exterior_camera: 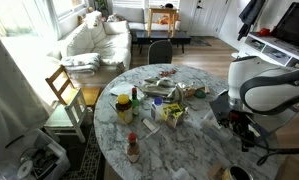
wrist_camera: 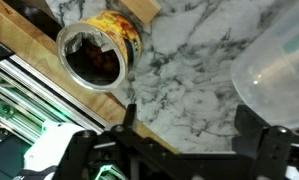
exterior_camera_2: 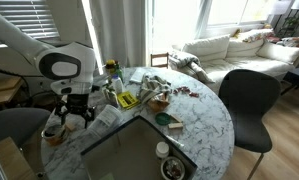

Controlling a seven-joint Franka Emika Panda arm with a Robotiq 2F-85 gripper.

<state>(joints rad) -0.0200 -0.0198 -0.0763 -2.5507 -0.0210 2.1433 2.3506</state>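
My gripper (wrist_camera: 191, 125) is open and empty, its two dark fingers hanging over bare marble near the table's edge. In the wrist view an open yellow can (wrist_camera: 94, 55) with dark contents stands to the upper left of the fingers. A clear plastic container (wrist_camera: 279, 60) sits to the right, apart from the jaws. In both exterior views the gripper (exterior_camera: 239, 124) (exterior_camera_2: 75, 108) hangs low over the round marble table (exterior_camera: 189, 150) (exterior_camera_2: 204, 125), at its rim.
The table middle holds clutter: a yellow jar (exterior_camera: 124, 107), bottles, a yellow packet (exterior_camera: 172, 113), a small bowl (exterior_camera_2: 164, 120) and a can (exterior_camera_2: 172, 168). A wooden chair (exterior_camera: 64, 90), a dark chair (exterior_camera_2: 249, 100) and a white sofa (exterior_camera: 94, 40) stand around it.
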